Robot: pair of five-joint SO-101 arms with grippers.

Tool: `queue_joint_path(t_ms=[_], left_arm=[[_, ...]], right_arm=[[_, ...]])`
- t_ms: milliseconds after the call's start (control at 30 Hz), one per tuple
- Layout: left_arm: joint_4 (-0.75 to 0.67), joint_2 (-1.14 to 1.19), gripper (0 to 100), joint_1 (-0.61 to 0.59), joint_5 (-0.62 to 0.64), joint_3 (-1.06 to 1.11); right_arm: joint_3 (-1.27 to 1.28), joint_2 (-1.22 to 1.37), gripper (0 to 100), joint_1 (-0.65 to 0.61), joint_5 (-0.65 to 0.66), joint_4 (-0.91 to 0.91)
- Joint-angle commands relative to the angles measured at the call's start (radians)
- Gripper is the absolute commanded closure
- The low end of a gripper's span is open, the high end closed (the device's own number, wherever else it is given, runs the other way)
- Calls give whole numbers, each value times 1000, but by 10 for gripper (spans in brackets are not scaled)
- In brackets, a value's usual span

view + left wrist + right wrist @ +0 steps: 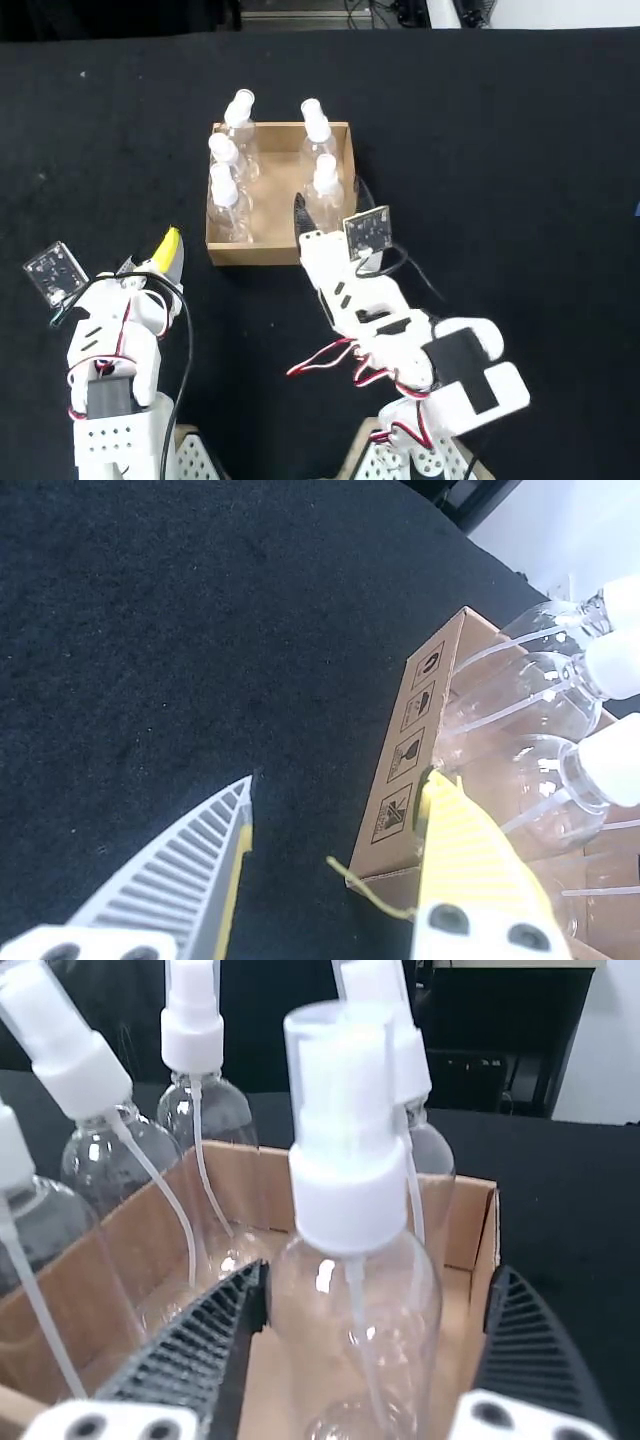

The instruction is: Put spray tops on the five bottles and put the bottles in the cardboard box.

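Right gripper (375,1278) stands wide, one black finger on each side of the clear plastic bottle with white spray top (358,1230), neither visibly pressing it. That bottle stands upright in the near right corner of the brown cardboard box (255,252). Four other capped clear bottles (228,198) stand inside, three along the left wall and one at far right. Judgement: release is the step in hand. Keep the jaws wide and back off toward the near side, clear of spray top and box wall. Left gripper (340,780) is spread, just beside the box's near left corner over the black cloth table (500,150).
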Motion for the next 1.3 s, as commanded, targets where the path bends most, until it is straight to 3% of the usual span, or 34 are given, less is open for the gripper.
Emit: queue_joint_path(t_ms=[0,200,433,767,1267], left_arm=[[-25,-9,748,-1,9,8],[-25,-9,748,-1,9,8],[-25,-9,748,-1,9,8],[-25,-9,748,-1,9,8],[-25,-9,748,1,9,8]], right_arm=[[-1,-81,700,-15,-3,12],[1,-163,701,-18,-3,35],[-51,-315,701,-61,-2,233],[-114,-587,701,14,-2,466],[-140,-1268,703,38,0,1082]])
